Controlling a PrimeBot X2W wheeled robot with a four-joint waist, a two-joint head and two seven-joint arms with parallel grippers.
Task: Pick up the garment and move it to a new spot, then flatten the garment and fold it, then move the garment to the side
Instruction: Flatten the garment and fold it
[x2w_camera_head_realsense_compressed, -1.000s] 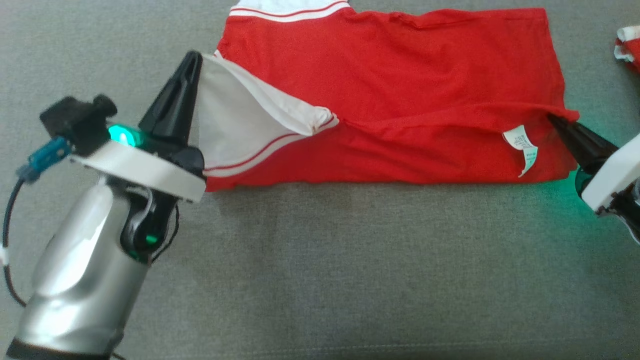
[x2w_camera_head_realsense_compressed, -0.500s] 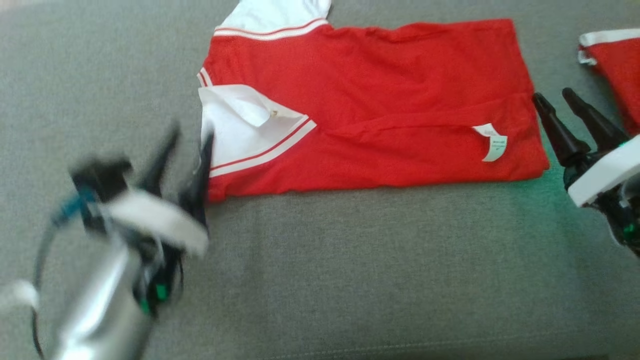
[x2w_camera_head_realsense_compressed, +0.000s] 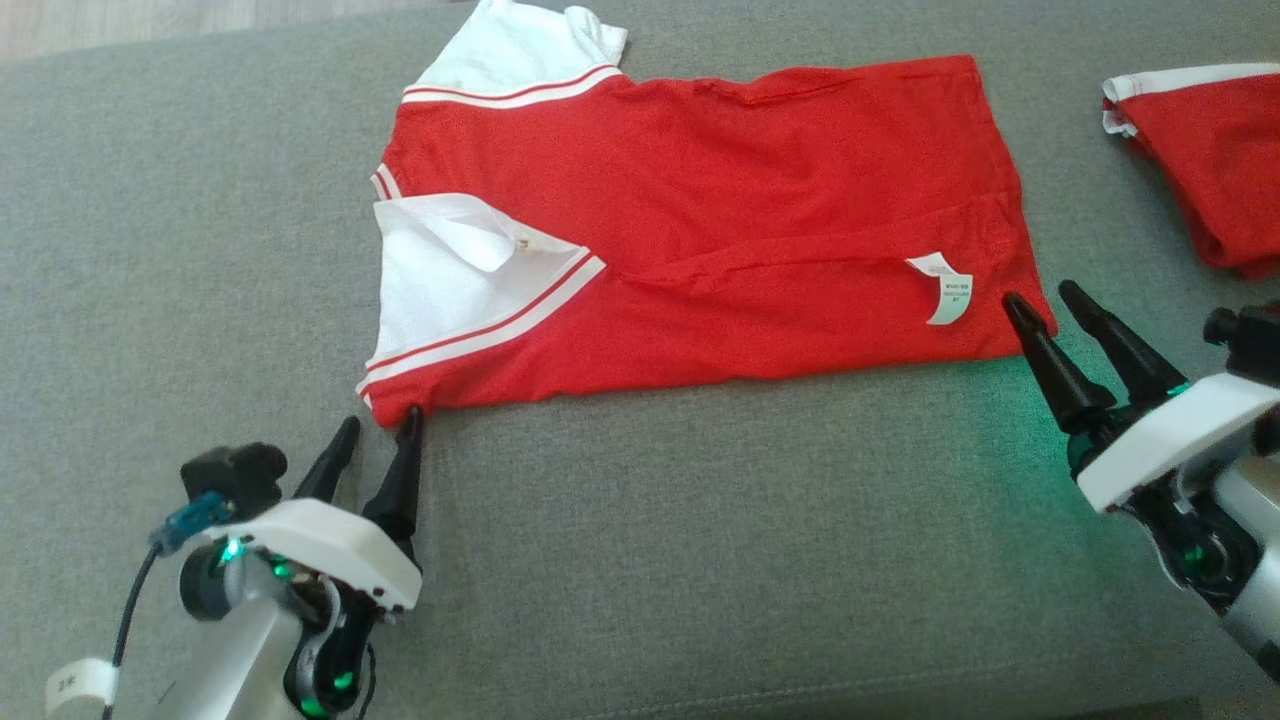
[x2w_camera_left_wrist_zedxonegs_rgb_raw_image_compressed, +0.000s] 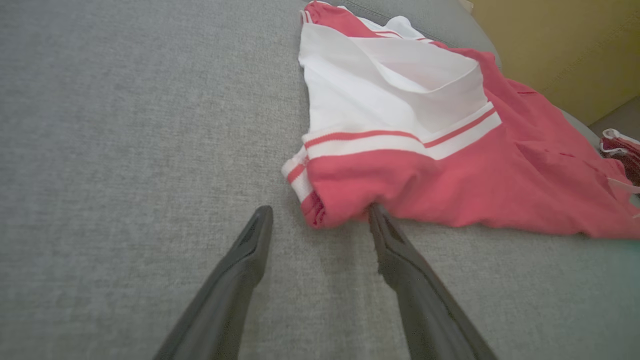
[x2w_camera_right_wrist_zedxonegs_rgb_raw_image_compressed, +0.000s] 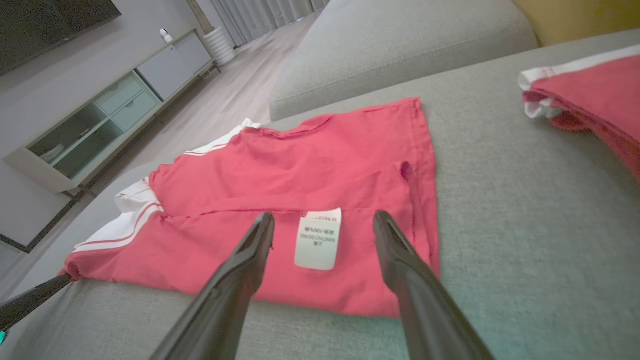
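Note:
The garment (x2w_camera_head_realsense_compressed: 700, 230), a red shirt with white striped sleeves, lies folded lengthwise on the grey sofa cushion (x2w_camera_head_realsense_compressed: 700, 560). A white label (x2w_camera_head_realsense_compressed: 945, 290) shows near its right end. My left gripper (x2w_camera_head_realsense_compressed: 380, 418) stands open at the shirt's near left corner, holding nothing. In the left wrist view the left gripper (x2w_camera_left_wrist_zedxonegs_rgb_raw_image_compressed: 320, 210) has one fingertip (x2w_camera_left_wrist_zedxonegs_rgb_raw_image_compressed: 376, 212) touching the garment's (x2w_camera_left_wrist_zedxonegs_rgb_raw_image_compressed: 450, 175) red hem. My right gripper (x2w_camera_head_realsense_compressed: 1038, 293) is open at the near right corner. In the right wrist view the right gripper (x2w_camera_right_wrist_zedxonegs_rgb_raw_image_compressed: 324, 216) hovers over the garment (x2w_camera_right_wrist_zedxonegs_rgb_raw_image_compressed: 300, 165), with the label (x2w_camera_right_wrist_zedxonegs_rgb_raw_image_compressed: 317, 240) between its fingers.
Another red and white garment (x2w_camera_head_realsense_compressed: 1200, 150) lies at the far right of the cushion, also seen as a second garment (x2w_camera_right_wrist_zedxonegs_rgb_raw_image_compressed: 590, 95) in the right wrist view. Wooden floor (x2w_camera_head_realsense_compressed: 150, 20) lies beyond the cushion's far left edge. A low cabinet (x2w_camera_right_wrist_zedxonegs_rgb_raw_image_compressed: 100, 115) stands across the room.
Both grippers let go of the garment, opened, and drew back toward the near edge. The raised sleeve and hem dropped flat onto the shirt. The head camera also shifted.

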